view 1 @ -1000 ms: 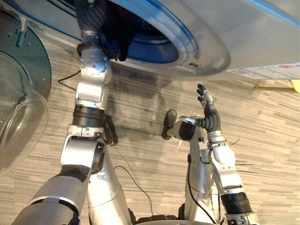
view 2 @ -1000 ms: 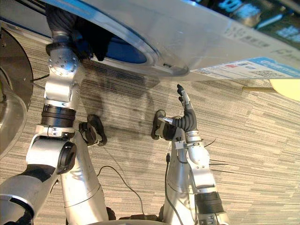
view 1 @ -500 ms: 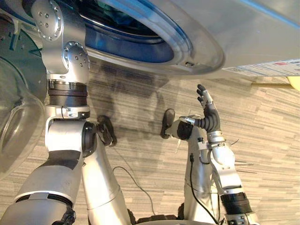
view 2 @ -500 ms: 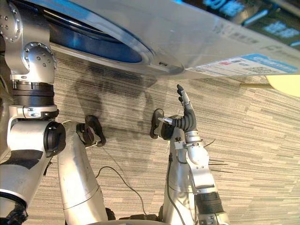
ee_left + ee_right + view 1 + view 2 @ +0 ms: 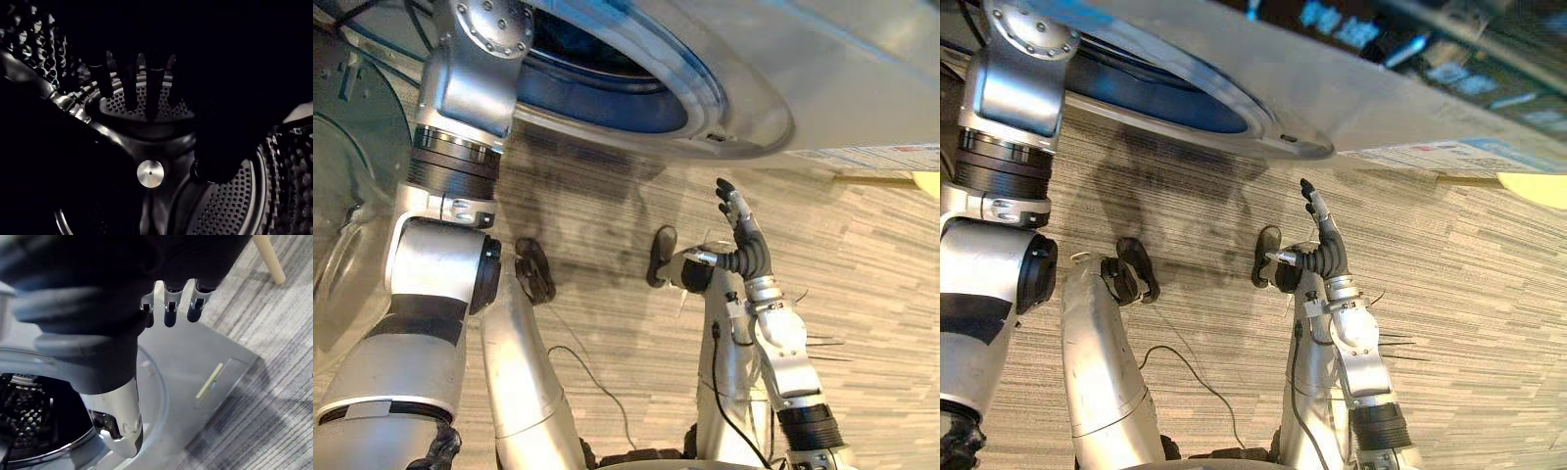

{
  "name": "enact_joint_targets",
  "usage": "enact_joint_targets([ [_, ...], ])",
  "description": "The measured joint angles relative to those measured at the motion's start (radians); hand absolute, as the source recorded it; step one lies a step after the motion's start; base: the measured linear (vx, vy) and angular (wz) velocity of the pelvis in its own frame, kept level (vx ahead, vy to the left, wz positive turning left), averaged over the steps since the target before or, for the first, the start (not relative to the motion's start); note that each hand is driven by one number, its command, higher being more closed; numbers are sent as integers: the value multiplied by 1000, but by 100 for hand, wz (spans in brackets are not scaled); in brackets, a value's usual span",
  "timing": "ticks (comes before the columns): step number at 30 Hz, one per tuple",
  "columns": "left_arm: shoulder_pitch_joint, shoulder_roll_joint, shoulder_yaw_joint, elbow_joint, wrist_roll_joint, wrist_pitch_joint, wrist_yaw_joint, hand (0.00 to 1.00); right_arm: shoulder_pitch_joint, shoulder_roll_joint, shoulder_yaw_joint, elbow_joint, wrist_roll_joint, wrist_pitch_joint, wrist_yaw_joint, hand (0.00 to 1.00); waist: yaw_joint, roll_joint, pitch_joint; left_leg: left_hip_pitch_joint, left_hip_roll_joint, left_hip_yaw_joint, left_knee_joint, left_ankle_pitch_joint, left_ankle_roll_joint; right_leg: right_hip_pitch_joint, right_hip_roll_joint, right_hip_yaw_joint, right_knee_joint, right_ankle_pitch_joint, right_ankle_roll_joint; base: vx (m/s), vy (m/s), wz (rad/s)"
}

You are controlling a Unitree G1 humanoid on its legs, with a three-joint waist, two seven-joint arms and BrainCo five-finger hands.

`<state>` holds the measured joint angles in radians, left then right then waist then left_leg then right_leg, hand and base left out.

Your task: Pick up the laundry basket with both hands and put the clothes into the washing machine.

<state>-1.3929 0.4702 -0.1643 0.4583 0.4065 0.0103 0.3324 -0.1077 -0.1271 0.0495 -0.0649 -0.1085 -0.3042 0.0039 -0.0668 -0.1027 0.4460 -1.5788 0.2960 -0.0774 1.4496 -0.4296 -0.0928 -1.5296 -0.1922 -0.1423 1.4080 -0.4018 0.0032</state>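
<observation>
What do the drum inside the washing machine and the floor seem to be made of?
Drum: probably stainless steel with a polished finish; it gleams and is punched with rows of small holes.
Floor: looks like carpet or vinyl in fine grey-beige stripes, matt, with no glare; the surface is not clear enough to decide which.

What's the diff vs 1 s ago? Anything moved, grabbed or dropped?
The left robot hand went deeper into the washing machine. A second ago it sat at the door opening; now it is inside the drum, fingers straight, with nothing visibly held. The right robot hand stayed raised and open above the floor. The glass door stayed swung open.
</observation>
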Motion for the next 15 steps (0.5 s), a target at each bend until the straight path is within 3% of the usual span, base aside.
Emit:
enact_joint_targets([
  [8,252,-23,69,-159,-51,-32,46,0,0,0,3,0,-2,-3,-10,0,19,-4,-4,74,-18,-2,-66,26,-15,74,-9,-18,-39,-1,-1,17,-54,12],
  [15,768,-244,138,-312,-129,-61,7,0,55,-1,-1,2,-24,9,-24,0,61,-3,-9,330,-67,-2,-215,56,-39,332,-56,-60,-108,-45,-12,19,-89,40],
])
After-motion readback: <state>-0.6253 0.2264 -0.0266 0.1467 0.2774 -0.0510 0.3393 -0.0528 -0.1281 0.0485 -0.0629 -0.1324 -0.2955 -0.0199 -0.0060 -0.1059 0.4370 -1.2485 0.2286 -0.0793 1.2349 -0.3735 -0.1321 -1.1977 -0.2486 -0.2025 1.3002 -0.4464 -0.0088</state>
